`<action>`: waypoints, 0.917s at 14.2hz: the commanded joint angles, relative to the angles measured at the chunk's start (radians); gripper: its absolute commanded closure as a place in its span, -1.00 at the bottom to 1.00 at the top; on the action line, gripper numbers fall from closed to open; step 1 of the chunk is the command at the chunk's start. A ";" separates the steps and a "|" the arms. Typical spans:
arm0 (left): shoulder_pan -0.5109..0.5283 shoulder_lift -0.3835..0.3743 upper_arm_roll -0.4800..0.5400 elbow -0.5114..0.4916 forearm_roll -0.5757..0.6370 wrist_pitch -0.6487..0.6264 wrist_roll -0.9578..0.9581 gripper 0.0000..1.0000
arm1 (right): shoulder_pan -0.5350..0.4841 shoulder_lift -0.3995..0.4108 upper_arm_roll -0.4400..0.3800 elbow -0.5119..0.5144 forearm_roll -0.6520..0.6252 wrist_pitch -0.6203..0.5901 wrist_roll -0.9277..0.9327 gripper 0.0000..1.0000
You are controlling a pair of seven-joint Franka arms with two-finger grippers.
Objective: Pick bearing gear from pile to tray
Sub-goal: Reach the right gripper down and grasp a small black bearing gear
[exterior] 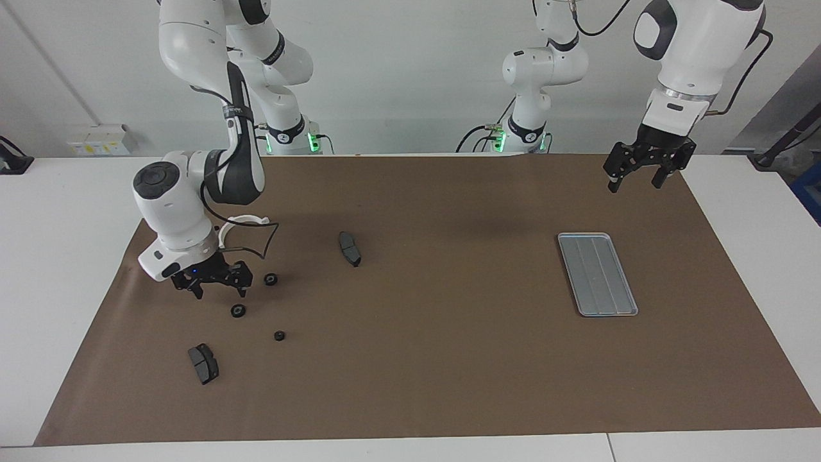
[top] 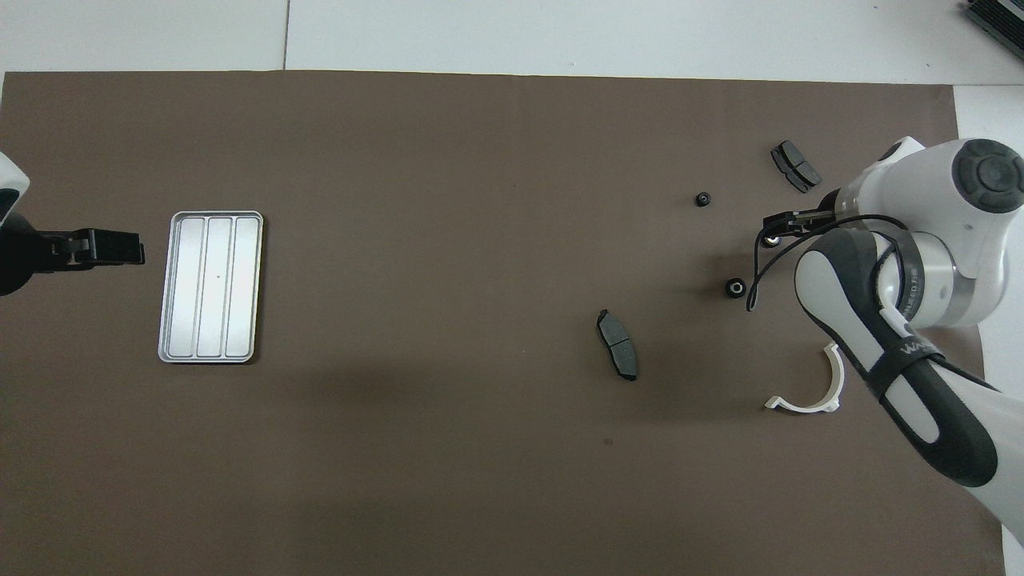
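Observation:
The pile lies toward the right arm's end of the brown mat: three small black gears, two dark grey brake pads and a white half-ring bracket. My right gripper is open and low over the mat, just above the middle gear, and holds nothing. The silver tray lies empty toward the left arm's end. My left gripper is open and empty, raised beside the tray, and waits.
The brown mat covers most of the white table. In the overhead view the right arm covers part of the bracket. A black cable loops from the right wrist above the gears.

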State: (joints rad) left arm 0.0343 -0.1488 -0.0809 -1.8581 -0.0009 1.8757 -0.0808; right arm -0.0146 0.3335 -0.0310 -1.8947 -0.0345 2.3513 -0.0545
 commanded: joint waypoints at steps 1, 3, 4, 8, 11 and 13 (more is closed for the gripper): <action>0.006 -0.015 0.001 -0.007 -0.014 0.000 0.007 -1.00 | -0.004 0.024 0.006 -0.020 0.021 0.061 -0.030 -1.00; 0.006 -0.015 0.001 -0.007 -0.014 0.000 0.007 -1.00 | -0.004 0.038 0.006 -0.036 0.021 0.100 -0.031 -1.00; 0.006 -0.015 0.001 -0.007 -0.014 0.000 0.007 -1.00 | -0.004 0.044 0.008 -0.043 0.021 0.114 -0.030 -1.00; 0.006 -0.015 0.001 -0.007 -0.014 0.000 0.007 -1.00 | -0.004 0.067 0.008 -0.044 0.021 0.135 -0.030 -1.00; 0.006 -0.015 0.001 -0.007 -0.014 0.000 0.007 -1.00 | -0.005 0.071 0.008 -0.043 0.024 0.141 -0.031 -1.00; 0.006 -0.015 0.001 -0.007 -0.014 0.000 0.007 -1.00 | -0.007 0.078 0.008 -0.043 0.071 0.164 -0.034 -0.95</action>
State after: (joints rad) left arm 0.0344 -0.1488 -0.0808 -1.8581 -0.0009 1.8757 -0.0808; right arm -0.0147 0.4040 -0.0273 -1.9277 -0.0146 2.4721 -0.0545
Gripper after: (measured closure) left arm 0.000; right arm 0.000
